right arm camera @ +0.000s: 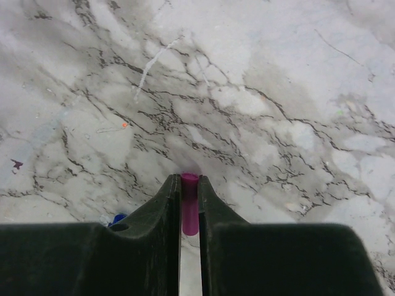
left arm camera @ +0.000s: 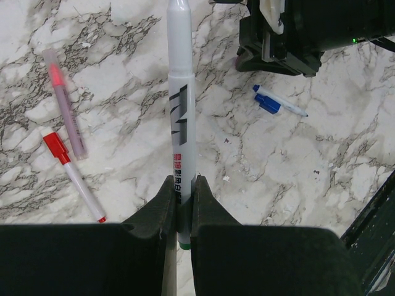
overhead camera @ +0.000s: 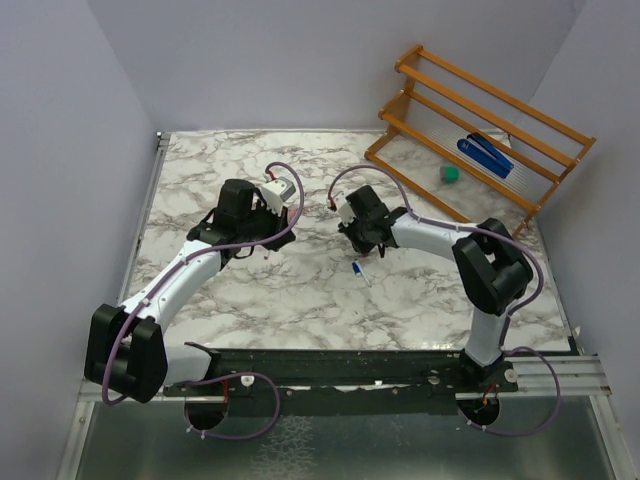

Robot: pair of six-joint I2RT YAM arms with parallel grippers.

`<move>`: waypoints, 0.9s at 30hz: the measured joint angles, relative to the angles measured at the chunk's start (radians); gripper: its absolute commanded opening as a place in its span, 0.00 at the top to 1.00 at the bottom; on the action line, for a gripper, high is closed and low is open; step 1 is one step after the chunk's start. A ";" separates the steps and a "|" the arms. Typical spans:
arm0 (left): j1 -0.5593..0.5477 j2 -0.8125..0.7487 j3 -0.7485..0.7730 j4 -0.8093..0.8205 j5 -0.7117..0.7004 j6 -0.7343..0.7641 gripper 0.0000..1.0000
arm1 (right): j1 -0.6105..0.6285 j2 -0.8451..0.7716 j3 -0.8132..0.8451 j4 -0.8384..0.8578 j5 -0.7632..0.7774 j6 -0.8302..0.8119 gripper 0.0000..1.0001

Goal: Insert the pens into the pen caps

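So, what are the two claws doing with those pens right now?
Left claw shut on grey pen. Right claw shut on pink cap. Pen and cap apart, not yet joined. Blue pen loose on table nearby.

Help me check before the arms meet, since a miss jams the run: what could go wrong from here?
The left gripper pinches the grey pen near one end, so its long free length may tilt when pushed. The right gripper holds the magenta cap sunk deep in its grip, so the pen may strike the gripper instead of the cap's mouth. The blue pen lies on the table near the right gripper and could get knocked.
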 measured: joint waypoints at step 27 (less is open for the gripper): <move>-0.008 0.002 -0.029 0.119 0.187 -0.035 1.00 | -0.013 -0.534 -0.211 0.679 -0.180 0.196 0.97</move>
